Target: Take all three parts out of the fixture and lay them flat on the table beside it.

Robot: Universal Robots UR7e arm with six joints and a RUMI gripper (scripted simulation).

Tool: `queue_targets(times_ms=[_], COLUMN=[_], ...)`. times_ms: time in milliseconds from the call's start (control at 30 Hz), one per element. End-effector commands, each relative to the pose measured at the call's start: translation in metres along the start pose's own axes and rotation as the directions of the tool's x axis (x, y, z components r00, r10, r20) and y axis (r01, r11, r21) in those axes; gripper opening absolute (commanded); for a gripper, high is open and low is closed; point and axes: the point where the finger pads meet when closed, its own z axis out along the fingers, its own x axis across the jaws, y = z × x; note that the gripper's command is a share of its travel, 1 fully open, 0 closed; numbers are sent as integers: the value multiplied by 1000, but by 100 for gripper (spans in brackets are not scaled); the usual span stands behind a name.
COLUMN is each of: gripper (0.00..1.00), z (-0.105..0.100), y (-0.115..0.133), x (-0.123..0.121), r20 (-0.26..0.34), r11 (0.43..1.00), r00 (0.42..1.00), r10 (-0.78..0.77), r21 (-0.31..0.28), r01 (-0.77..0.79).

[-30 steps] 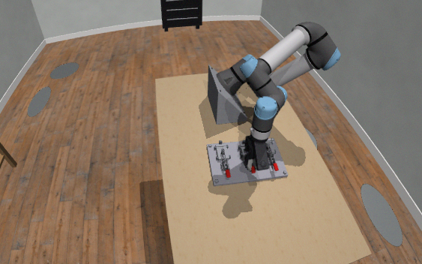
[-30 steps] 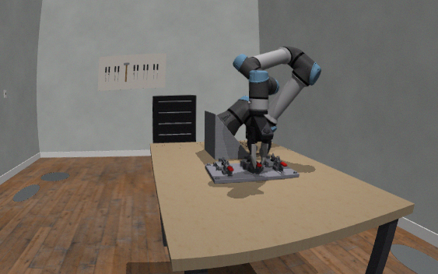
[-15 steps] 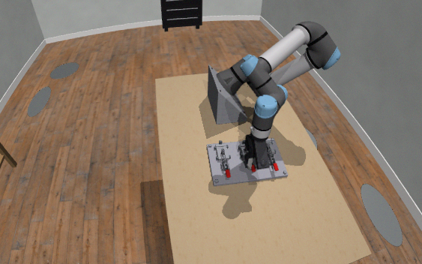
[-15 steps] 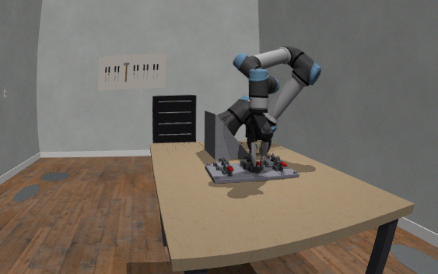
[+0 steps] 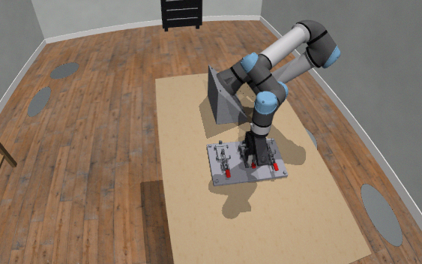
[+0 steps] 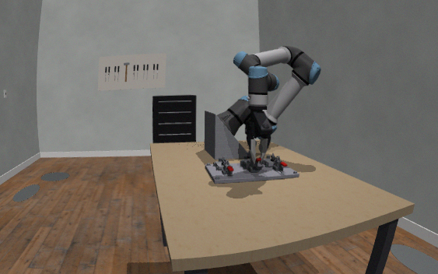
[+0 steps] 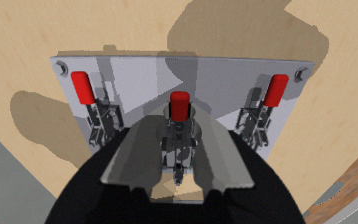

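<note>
- Right now the gripper (image 7: 179, 172) hangs straight down over the middle station of the fixture (image 5: 216, 175), its fingers pressed in on something narrow at the middle clamp (image 7: 179, 142).
- What exactly is pinched is hard to make out: the wrist view shows dark metal linkage between the fingers, below the middle red handle (image 7: 180, 105). It may be the part, or part of the clamp itself.
- The fixture lies flat on the table (image 6: 287, 218), near the arm's grey wedge base (image 5: 220, 101). Left handle (image 7: 82, 87) and right handle (image 7: 275, 90) stand at their own stations, untouched by the gripper.
- No part is seen lying on the table beside the fixture, so I judge all three are still to be taken out.
- Risk: if the clamp is still locked, pulling up could lift or drag the whole fixture, or the grip could slip off.
- Risk: if the fingers hold clamp linkage rather than the part, a lift gains nothing and may strain the wrist.
- Risk: a narrow pinch on a small part may let it swivel or drop on the way, landing on edge or back on the plate rather than flat.
- Risk: the side clamps sit close by, so a sideways move made too low could catch them.
</note>
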Motion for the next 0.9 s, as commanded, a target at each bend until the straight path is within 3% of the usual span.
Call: queue_targets(times_ms=[0, 867], gripper=[0, 0], z=[-3, -16], y=[2, 26], x=[0, 0], r20=[0, 0], r11=[1000, 1000], r00=[1000, 1000], r10=[0, 0], r21=[1, 1], r01=[0, 0])
